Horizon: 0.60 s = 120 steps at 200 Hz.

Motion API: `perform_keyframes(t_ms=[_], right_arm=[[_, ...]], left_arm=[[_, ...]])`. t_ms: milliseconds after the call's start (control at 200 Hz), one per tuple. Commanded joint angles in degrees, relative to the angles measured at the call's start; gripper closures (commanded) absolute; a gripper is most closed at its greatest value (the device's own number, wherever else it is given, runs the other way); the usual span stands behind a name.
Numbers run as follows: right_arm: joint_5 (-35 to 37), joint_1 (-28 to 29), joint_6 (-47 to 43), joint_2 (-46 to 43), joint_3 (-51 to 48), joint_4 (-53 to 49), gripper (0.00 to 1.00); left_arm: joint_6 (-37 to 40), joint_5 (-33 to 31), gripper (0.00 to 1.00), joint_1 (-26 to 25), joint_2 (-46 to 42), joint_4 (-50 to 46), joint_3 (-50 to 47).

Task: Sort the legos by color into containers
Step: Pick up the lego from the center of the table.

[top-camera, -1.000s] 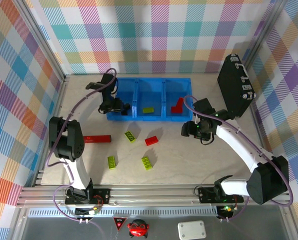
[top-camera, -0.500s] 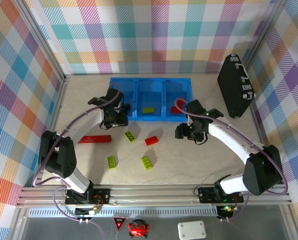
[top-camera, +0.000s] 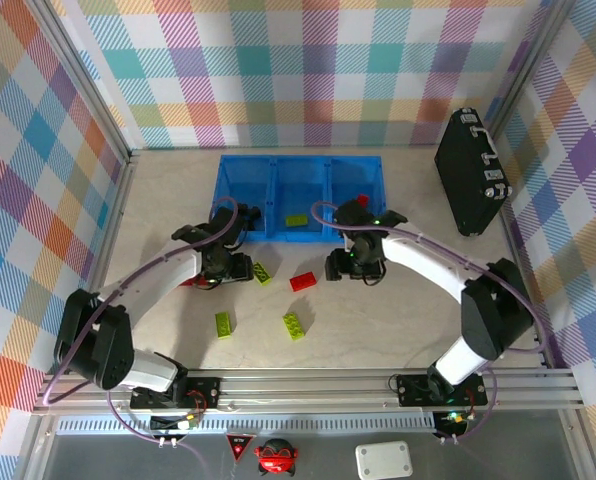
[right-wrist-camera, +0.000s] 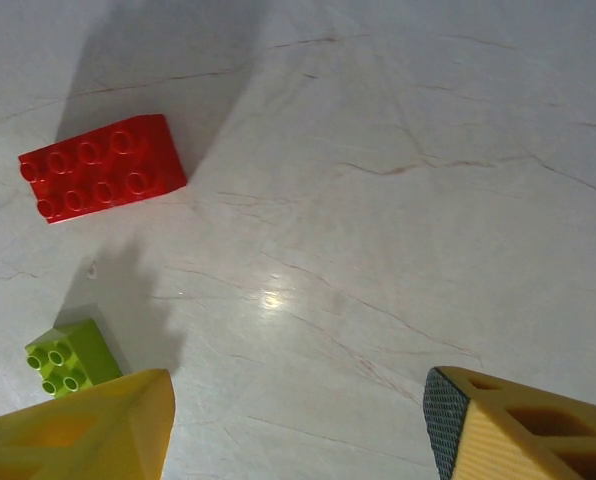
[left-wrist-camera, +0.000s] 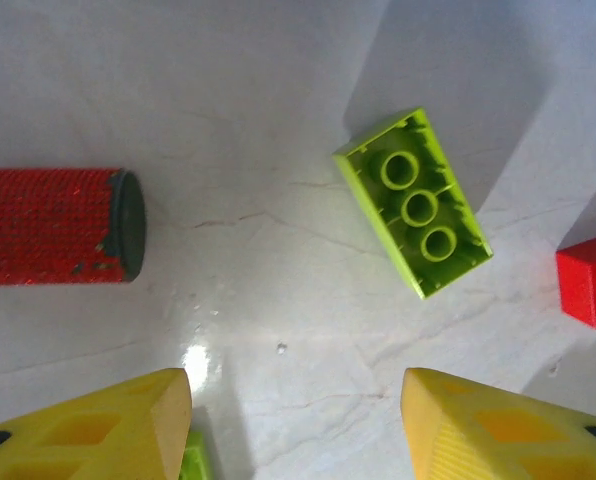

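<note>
I see my left gripper (left-wrist-camera: 293,400) spread wide and empty, with a lime-green lego (left-wrist-camera: 414,202) just to its right. My right gripper (right-wrist-camera: 298,400) is also spread and empty, the red lego (right-wrist-camera: 102,167) to its left, the containers (top-camera: 243,180) on the far side of both.

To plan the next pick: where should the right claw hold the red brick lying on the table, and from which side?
Let the right claw, now open, take the red brick across its two long side walls, coming straight down from above. It lies flat, studs up, nothing touches its sides, and these walls are closer together than the ends.
</note>
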Motion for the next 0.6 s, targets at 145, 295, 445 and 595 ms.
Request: perform_keyframes(t_ms=[145, 295, 445, 595], right_arm=[[2.9, 5.7, -1.2, 10.2, 10.7, -2.7, 0.31], [4.2, 8.3, -0.8, 15.9, 16.4, -4.4, 0.29], [5.2, 10.4, 0.1, 20.4, 20.4, -5.7, 0.26], [6.7, 11.7, 0.8, 24.1, 23.8, -7.0, 0.20]], left_arm=[[3.4, -0.5, 0.40, 3.4, -7.1, -6.0, -2.0], [7.0, 1.7, 0.39, 7.8, -9.6, -7.1, -2.2], [10.5, 2.4, 0.39, 11.2, -9.0, -7.2, -1.3], [12.4, 2.8, 0.39, 12.5, -8.3, -6.2, 0.0]])
